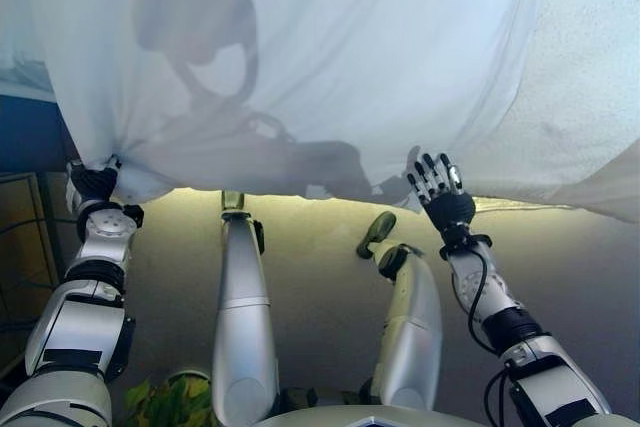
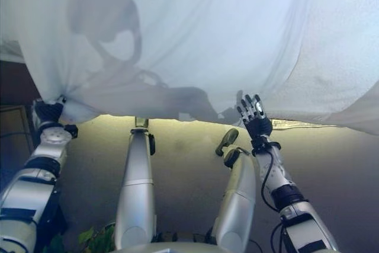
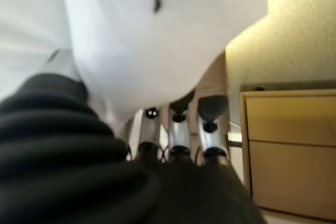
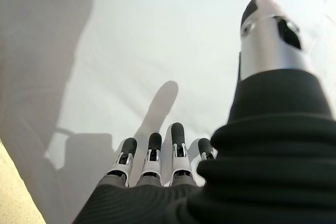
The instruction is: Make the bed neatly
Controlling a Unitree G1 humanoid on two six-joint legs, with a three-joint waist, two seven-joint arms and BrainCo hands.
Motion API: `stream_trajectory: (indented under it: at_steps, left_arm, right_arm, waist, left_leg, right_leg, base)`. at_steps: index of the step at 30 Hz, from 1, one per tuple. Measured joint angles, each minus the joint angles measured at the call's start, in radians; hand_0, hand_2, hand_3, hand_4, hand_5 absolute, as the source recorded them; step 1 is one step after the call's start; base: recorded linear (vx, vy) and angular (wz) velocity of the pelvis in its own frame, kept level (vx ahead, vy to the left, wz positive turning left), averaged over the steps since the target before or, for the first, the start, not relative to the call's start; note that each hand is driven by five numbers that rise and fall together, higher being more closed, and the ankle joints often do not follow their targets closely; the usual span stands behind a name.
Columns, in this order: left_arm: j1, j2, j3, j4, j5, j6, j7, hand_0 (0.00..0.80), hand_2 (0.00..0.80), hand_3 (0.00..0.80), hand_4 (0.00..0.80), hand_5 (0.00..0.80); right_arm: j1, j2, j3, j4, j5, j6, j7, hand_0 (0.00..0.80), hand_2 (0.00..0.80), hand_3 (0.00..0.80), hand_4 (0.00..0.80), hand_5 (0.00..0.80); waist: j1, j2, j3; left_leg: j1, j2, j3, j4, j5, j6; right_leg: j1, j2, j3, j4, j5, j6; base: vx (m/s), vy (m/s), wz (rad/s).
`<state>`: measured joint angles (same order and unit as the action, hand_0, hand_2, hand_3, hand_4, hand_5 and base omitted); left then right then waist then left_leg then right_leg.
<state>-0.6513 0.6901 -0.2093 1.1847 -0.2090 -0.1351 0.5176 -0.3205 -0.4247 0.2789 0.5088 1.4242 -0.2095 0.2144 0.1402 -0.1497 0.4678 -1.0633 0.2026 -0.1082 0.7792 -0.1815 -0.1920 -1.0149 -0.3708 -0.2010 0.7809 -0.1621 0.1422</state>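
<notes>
A thin white sheet (image 1: 330, 67) hangs across the whole upper part of both eye views, its lower edge just above the floor. My left hand (image 1: 92, 183) is at the sheet's lower left corner and is shut on it; folds run out from the grip. In the left wrist view the cloth (image 3: 157, 40) drapes over the curled fingers (image 3: 179, 129). My right hand (image 1: 441, 193) is open with straight fingers, held up at the sheet's lower edge to the right. In the right wrist view its fingers (image 4: 157, 156) point at the sheet (image 4: 173, 51) and hold nothing.
A textured white cover (image 1: 590, 77) lies under the sheet at the right. A wooden cabinet (image 3: 289, 150) stands at the left, by my left hand. Beige carpet (image 1: 320, 277) lies below the sheet's edge. A green leafy thing (image 1: 165, 402) sits at the lower left.
</notes>
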Motion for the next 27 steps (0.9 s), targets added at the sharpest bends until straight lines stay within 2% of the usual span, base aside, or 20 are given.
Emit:
stream_trajectory:
  at_steps: [6, 10, 13, 15, 18, 19, 20, 23, 27]
  left_arm:
    - [0.029, 0.000, 0.044, -0.025, 0.000, 0.062, -0.005, 0.800, 0.800, 0.800, 0.800, 0.800]
    - [0.029, 0.002, 0.072, -0.015, -0.001, 0.162, -0.014, 0.800, 0.800, 0.800, 0.800, 0.800]
    - [0.041, 0.031, 0.111, 0.090, -0.006, 0.296, -0.020, 0.800, 0.800, 0.800, 0.800, 0.800]
    - [0.104, 0.069, 0.133, 0.150, -0.024, 0.367, -0.020, 0.800, 0.800, 0.800, 0.800, 0.800]
    - [0.186, 0.112, 0.153, 0.198, -0.023, 0.402, -0.026, 0.800, 0.800, 0.800, 0.800, 0.800]
    - [0.204, 0.120, 0.152, 0.201, -0.023, 0.406, -0.031, 0.304, 0.304, 0.304, 0.304, 0.304]
    - [0.211, 0.122, 0.152, 0.207, -0.023, 0.407, -0.039, 0.000, 0.000, 0.000, 0.000, 0.000]
    - [0.215, 0.122, 0.152, 0.207, -0.023, 0.405, -0.046, 0.000, 0.000, 0.000, 0.000, 0.000]
    - [0.185, 0.115, 0.150, 0.202, -0.021, 0.338, -0.046, 0.000, 0.000, 0.000, 0.000, 0.000]
  right_arm:
    - [0.002, 0.000, -0.031, -0.005, 0.000, 0.000, 0.017, 0.000, 0.000, 0.000, 0.000, 0.000]
    - [0.012, -0.022, -0.032, -0.003, 0.001, 0.001, 0.041, 0.000, 0.000, 0.000, 0.000, 0.000]
    - [0.015, -0.029, -0.036, -0.003, 0.001, 0.001, 0.050, 0.000, 0.000, 0.000, 0.000, 0.000]
    - [0.018, -0.028, -0.037, 0.000, 0.001, 0.004, 0.058, 0.000, 0.000, 0.000, 0.000, 0.000]
    - [0.028, -0.028, -0.042, 0.005, 0.001, 0.007, 0.060, 0.000, 0.000, 0.000, 0.000, 0.000]
    - [0.029, -0.028, -0.043, 0.005, 0.001, 0.010, 0.061, 0.000, 0.000, 0.000, 0.000, 0.000]
    - [0.028, -0.027, -0.046, 0.005, 0.001, 0.014, 0.061, 0.000, 0.000, 0.000, 0.000, 0.000]
    - [0.028, -0.025, -0.052, 0.004, 0.001, 0.019, 0.062, 0.000, 0.000, 0.000, 0.000, 0.000]
    - [0.031, -0.020, -0.063, 0.005, 0.001, 0.020, 0.082, 0.000, 0.000, 0.000, 0.000, 0.000]
  waist:
    - [0.000, 0.008, 0.003]
    - [0.000, 0.011, 0.002]
    - [-0.001, 0.011, 0.002]
    - [-0.001, 0.011, 0.002]
    - [0.017, 0.010, 0.002]
    - [0.017, 0.010, 0.002]
    - [0.020, 0.010, 0.002]
    - [0.020, 0.010, 0.002]
    - [0.004, -0.001, 0.002]
  left_leg:
    - [-0.005, 0.001, -0.002, 0.001, 0.004, -0.007]
    - [-0.001, 0.005, -0.004, 0.004, 0.004, -0.007]
    - [0.002, 0.006, -0.005, 0.008, 0.003, -0.007]
    - [0.001, 0.006, -0.005, 0.010, 0.003, -0.006]
    - [0.001, 0.004, -0.005, 0.008, 0.000, -0.001]
    - [-0.001, 0.003, -0.005, 0.007, 0.000, -0.001]
    - [-0.002, 0.002, -0.006, 0.007, 0.000, -0.001]
    - [-0.005, 0.001, -0.006, 0.008, 0.000, -0.001]
    - [-0.013, 0.004, -0.011, 0.016, 0.001, -0.003]
  right_leg:
    - [-0.003, 0.001, -0.005, 0.001, 0.002, 0.006]
    - [0.003, 0.005, -0.006, 0.002, 0.002, 0.006]
    - [0.006, 0.006, -0.006, 0.002, -0.001, -0.002]
    - [0.008, 0.006, -0.005, 0.000, -0.001, -0.002]
    - [0.011, 0.005, -0.004, -0.002, 0.000, -0.001]
    - [0.011, 0.004, -0.004, -0.004, 0.000, 0.000]
    - [0.011, 0.004, -0.004, -0.006, 0.001, 0.001]
    - [0.013, 0.004, -0.004, -0.009, 0.002, 0.004]
    - [0.026, 0.011, -0.012, -0.027, 0.016, 0.017]
  base:
    - [0.003, -0.016, -0.01]
    - [0.002, -0.017, -0.01]
    - [0.000, 0.000, 0.00]
    - [0.000, 0.000, 0.00]
    - [-0.014, 0.007, 0.02]
    - [-0.014, 0.003, 0.03]
    - [-0.008, -0.010, 0.04]
    - [0.000, -0.013, 0.00]
    - [0.025, -0.084, -0.01]
